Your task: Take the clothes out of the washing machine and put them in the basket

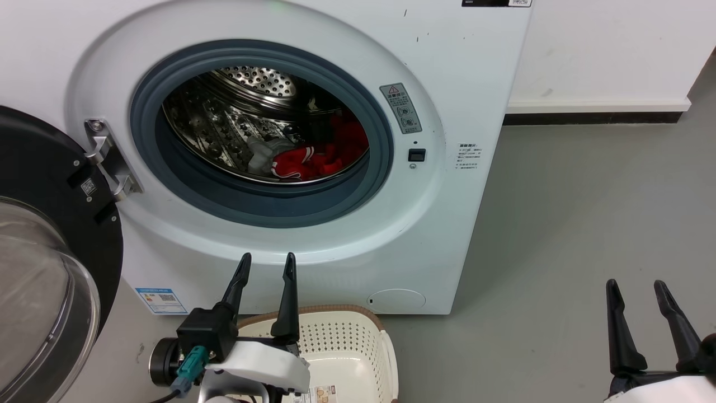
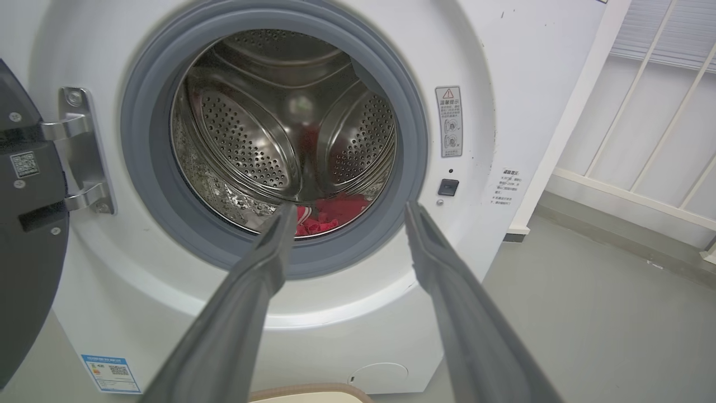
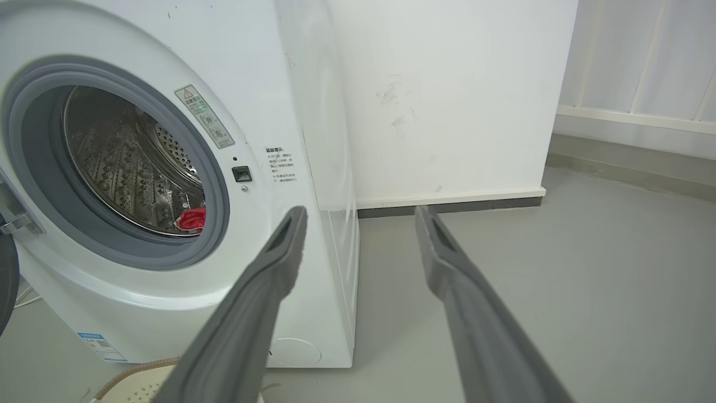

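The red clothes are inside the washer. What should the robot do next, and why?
Probably reach the left pincer forward into the washing machine toward the red clothes. The door is open, the clothes lie low inside, and that pincer is open, empty and pointing at the opening, with the basket below it.

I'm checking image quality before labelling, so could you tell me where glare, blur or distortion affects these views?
Head view: sharp, evenly lit. Left wrist view: the washing machine bows, the drum mirrors the clothes red, near fingers soft. Right wrist view: sheen on its side panel.
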